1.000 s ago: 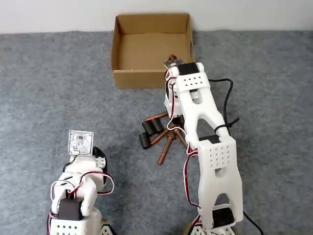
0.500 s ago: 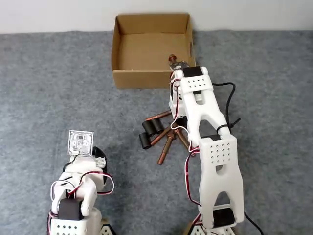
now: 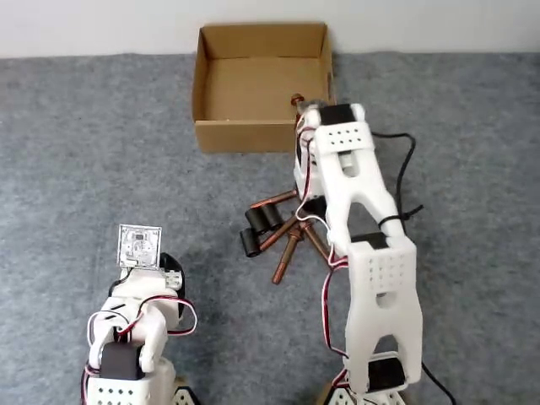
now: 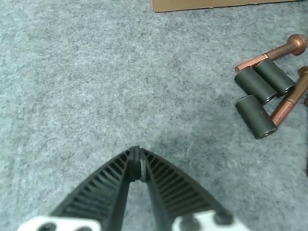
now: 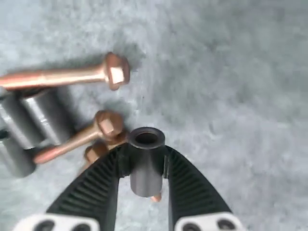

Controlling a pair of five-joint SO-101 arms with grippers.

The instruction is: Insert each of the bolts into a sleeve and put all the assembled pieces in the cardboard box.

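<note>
Sleeve (image 5: 146, 166), dark and hollow, sat clamped in the right gripper (image 5: 144, 155) near the cardboard box's (image 3: 202, 84) front right corner. Left gripper (image 4: 135, 155) was closed and empty, well apart from the loose bolts (image 3: 287, 253). Risk: the sleeve could strike the box wall or slip loose.

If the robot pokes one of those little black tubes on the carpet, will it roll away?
Probably a bit: the short black cylindrical sleeve lies on its round side, so it may roll, but the fuzzy grey carpet and the copper bolt beside it should slow it. Its clean edges look hard, not squishy.
</note>
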